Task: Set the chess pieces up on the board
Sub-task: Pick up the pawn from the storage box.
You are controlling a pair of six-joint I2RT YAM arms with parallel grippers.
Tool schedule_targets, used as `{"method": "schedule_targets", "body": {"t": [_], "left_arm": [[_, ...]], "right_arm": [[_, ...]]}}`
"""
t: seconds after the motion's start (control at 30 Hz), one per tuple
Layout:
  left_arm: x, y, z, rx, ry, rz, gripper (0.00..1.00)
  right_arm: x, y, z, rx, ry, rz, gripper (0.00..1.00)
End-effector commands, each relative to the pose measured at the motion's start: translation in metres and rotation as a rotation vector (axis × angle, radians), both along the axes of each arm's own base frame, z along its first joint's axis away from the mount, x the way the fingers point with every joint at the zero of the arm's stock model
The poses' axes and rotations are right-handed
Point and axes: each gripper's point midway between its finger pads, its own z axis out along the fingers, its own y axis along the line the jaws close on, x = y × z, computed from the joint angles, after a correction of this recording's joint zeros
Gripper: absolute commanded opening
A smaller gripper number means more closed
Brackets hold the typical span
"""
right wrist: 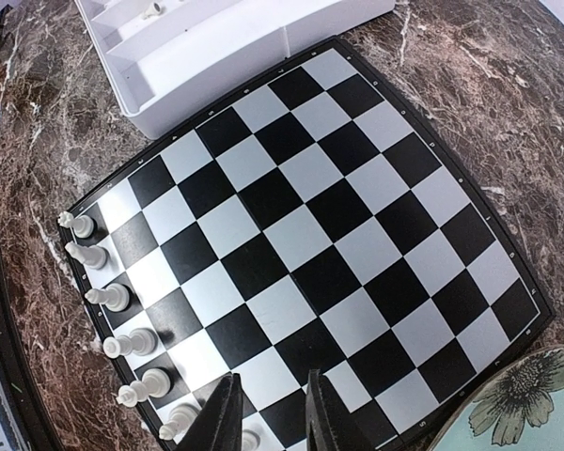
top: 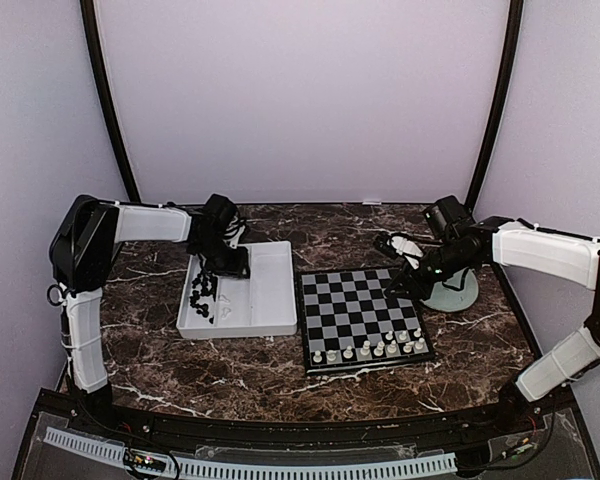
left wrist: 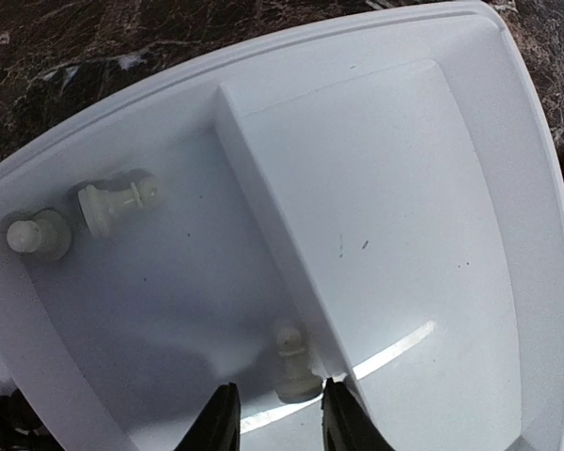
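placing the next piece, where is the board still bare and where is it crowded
The black and silver-grey chessboard is bare over its far and middle rows, between the white rectangular tray and the pale green round plate. Crowded: the near edge, lined with small white chess pieces.

no legible text, labels, brands, numbers or signs in any of the three views
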Motion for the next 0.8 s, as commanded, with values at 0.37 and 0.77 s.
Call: {"method": "schedule_targets", "body": {"t": [0.37,0.77], "left_arm": [[0.005,-0.001,-0.009,0.014,0.034,0.0,0.22],[-0.018,0.017,0.038,0.054,-0.066,-0.08,0.12]], "right_arm": [[0.004,0.005,-0.001,0.028,0.004,-0.001,0.26],[0.014,0.016,0.015,0.059,0.006,0.023,0.26]]}}
